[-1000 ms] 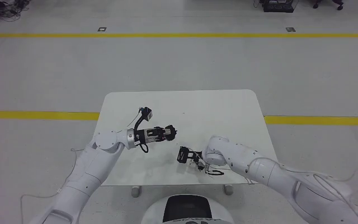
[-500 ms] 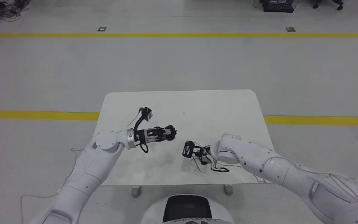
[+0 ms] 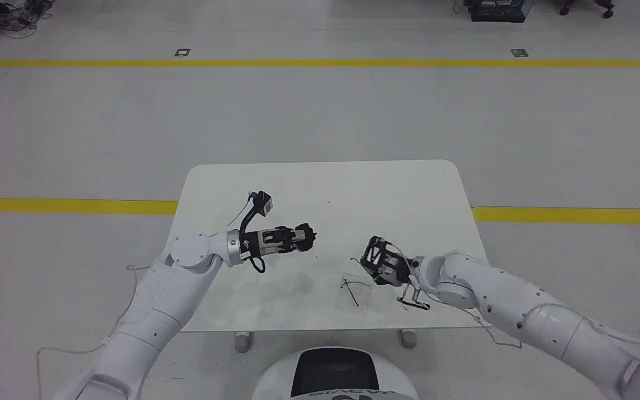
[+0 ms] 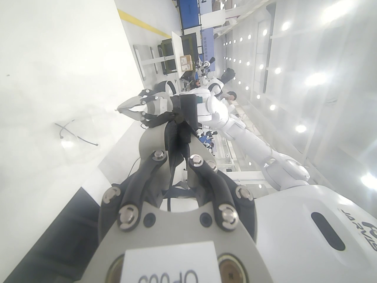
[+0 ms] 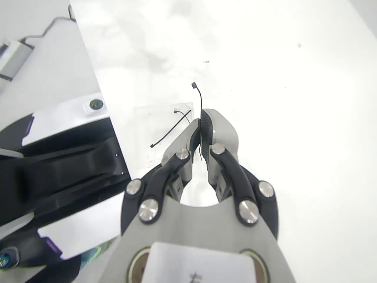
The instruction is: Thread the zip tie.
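My right gripper (image 5: 200, 118) is shut on a thin black zip tie (image 5: 200, 97); the tie's square head sticks out past the fingertips. In the top view this gripper (image 3: 370, 254) hangs just above the near right part of the white table (image 3: 400, 190). Two more black zip ties (image 3: 352, 288) lie crossed on a clear plastic bag (image 5: 153, 113) near the table's front edge, left of and below the right gripper. My left gripper (image 3: 310, 237) is held level above the table's middle left, shut with nothing seen in it, pointing at the right gripper (image 4: 119, 109).
The table carries little else besides a few dark specks (image 5: 299, 45). Its front edge (image 3: 300, 328) runs close to the loose zip ties. Grey floor with yellow lines (image 3: 320, 62) surrounds the table.
The right gripper has risen off the table and drawn back to the right, carrying one zip tie away from the other two. The left arm has stayed still.
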{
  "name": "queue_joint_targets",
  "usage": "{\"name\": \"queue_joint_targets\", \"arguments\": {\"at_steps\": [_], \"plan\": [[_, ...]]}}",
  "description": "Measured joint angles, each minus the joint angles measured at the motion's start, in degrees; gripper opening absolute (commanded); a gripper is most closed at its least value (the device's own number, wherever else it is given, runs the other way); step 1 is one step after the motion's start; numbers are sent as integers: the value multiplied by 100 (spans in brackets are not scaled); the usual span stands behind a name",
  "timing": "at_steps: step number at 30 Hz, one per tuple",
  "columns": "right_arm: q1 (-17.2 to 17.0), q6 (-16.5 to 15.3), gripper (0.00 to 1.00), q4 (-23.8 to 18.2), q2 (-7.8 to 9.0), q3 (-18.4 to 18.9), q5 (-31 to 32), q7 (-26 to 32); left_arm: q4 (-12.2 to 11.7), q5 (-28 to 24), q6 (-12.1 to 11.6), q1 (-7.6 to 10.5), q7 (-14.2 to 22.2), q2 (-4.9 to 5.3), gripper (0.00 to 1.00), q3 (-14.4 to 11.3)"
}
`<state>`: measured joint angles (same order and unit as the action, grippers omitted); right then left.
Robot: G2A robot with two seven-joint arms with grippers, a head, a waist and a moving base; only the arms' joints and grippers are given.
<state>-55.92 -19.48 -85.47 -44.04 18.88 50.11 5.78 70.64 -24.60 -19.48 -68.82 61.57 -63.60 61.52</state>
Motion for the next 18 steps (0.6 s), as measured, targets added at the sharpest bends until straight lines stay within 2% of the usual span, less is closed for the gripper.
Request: {"name": "queue_joint_targets", "arguments": {"at_steps": [3, 5, 12, 15, 16, 18], "plan": [[-174, 0, 0, -95, 191, 39, 153, -897, 0, 0, 0, 0, 0, 0, 0, 0], [-192, 0, 0, -86, 224, 25, 217, -1393, 0, 0, 0, 0, 0, 0, 0, 0], [-187, 0, 0, -82, 218, 24, 208, -1169, 0, 0, 0, 0, 0, 0, 0, 0], [-270, 169, 0, -75, 198, 101, 103, -1166, 0, 0, 0, 0, 0, 0, 0, 0], [-362, 244, 0, -77, 187, 191, -98, -1328, 0, 0, 0, 0, 0, 0, 0, 0], [-541, 178, 0, -25, 192, 346, -496, -1895, 0, 0, 0, 0, 0, 0, 0, 0]]}}
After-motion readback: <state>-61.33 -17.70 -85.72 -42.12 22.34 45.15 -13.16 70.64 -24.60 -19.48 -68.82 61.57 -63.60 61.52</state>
